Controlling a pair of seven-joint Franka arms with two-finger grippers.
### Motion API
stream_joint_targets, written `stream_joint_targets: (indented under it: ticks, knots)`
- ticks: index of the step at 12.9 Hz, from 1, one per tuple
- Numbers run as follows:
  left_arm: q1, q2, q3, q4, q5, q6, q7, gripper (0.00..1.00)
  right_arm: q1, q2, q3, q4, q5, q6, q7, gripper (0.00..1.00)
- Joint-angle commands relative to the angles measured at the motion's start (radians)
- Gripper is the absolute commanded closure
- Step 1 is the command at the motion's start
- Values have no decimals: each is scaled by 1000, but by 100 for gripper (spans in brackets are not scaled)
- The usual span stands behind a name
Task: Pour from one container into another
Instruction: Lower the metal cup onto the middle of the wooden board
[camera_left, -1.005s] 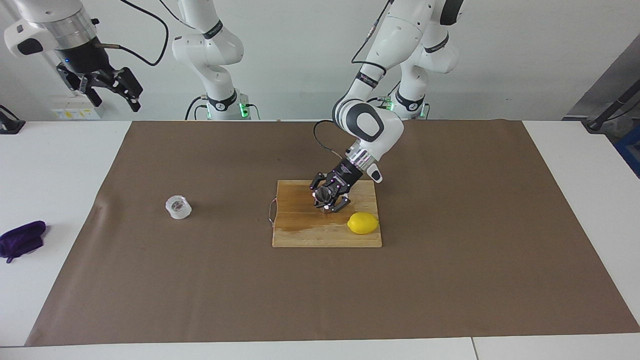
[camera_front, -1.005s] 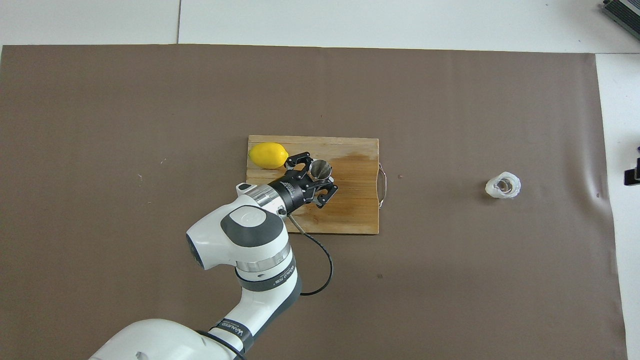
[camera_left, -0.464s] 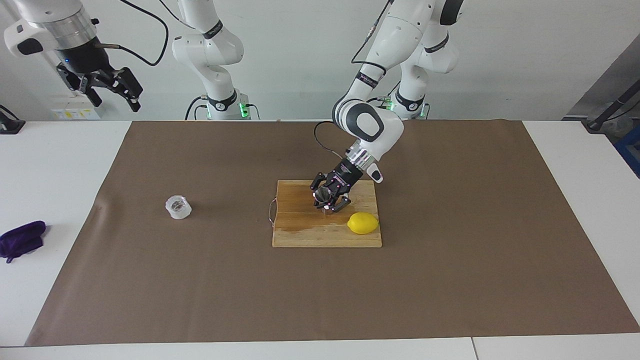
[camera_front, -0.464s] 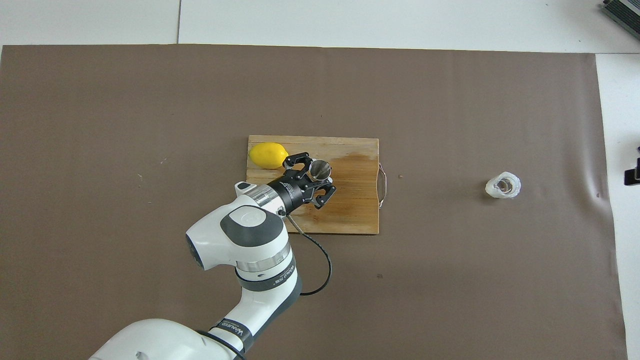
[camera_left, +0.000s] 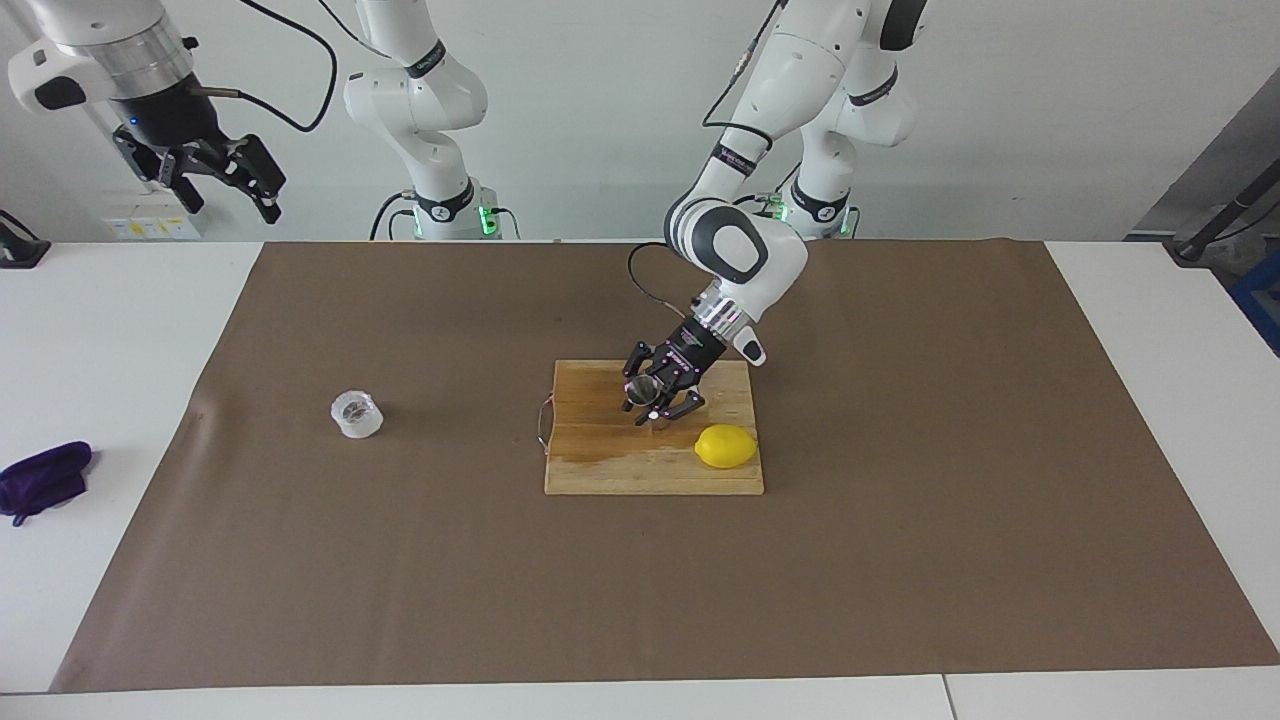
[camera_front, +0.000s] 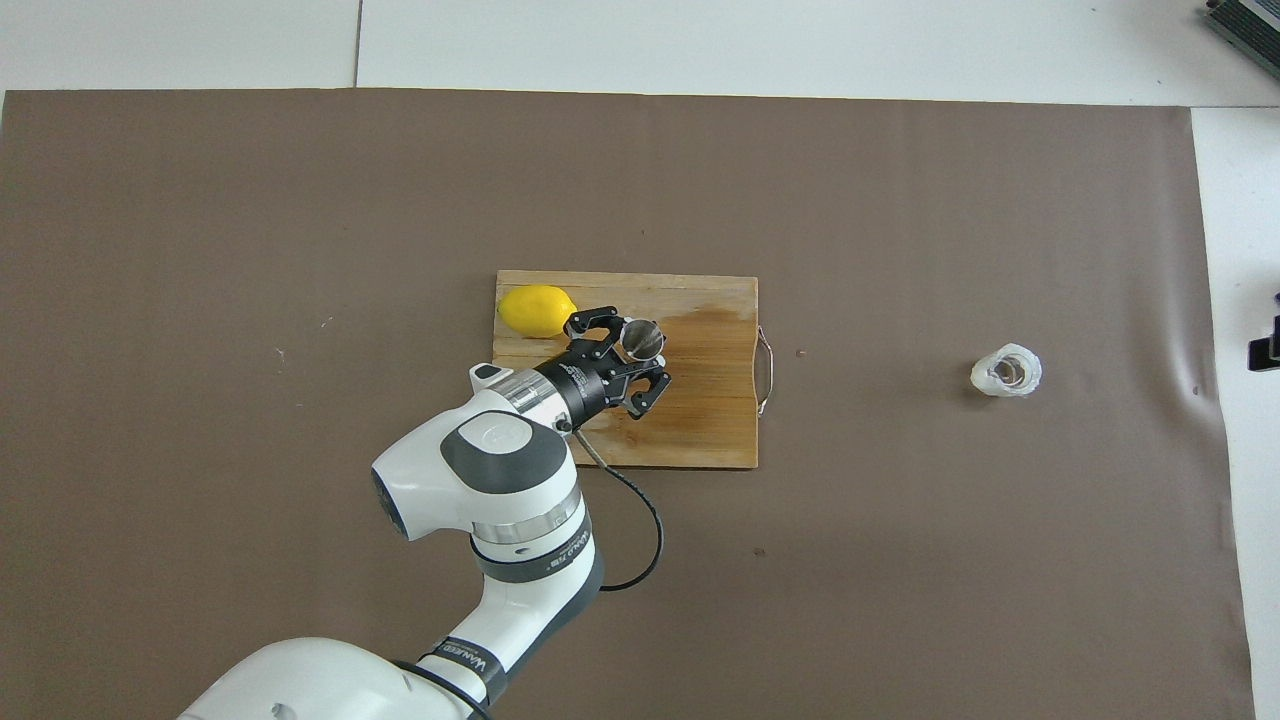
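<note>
Left pincer (camera_left: 654, 403) low around steel jigger (camera_left: 643, 392) on cutting board (camera_left: 600, 460), grip unclear. Snagging could tip it toward lemon (camera_left: 726, 446) beside. Plastic cup (camera_left: 357, 414) well apart; right pincer (camera_left: 228, 178) waits raised, open.

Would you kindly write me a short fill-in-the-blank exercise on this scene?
1. The steel jigger stands on the wooden ____.
2. The fruit beside the jigger is a ____.
3. The plastic cup sits toward the ____ arm's end of the table.
4. The left gripper is at the jigger; the right gripper waits ____.

Missing: cutting board; lemon; right; raised
</note>
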Motion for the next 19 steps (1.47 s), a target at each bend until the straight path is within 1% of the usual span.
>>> stream_joint_targets:
  ticks: [1,3,5,7,13,15,19]
  knots:
    - [5,10,-4,16,-16,21,22,54,-8,-18,3,-17,20,-7,-22,0]
    - [5,5,-4,16,-10,21,22,48,-8,-18,3,-17,20,-7,-22,0]
    - [5,-1,-4,14,-5,27,24,48,-8,-18,3,-17,20,-7,-22,0]
    - [3,-6,-4,14,-4,39,22,44,-8,-18,3,-17,20,-7,-22,0]
    - [0,-38,-6,13,1,85,22,23,-8,-18,3,-17,20,-7,-22,0]
    - [-3,-52,-7,13,2,106,21,19,-8,-18,3,-17,20,-7,-22,0]
    - [-11,-92,-11,10,2,146,19,18,-8,-18,3,-17,20,-7,-22,0]
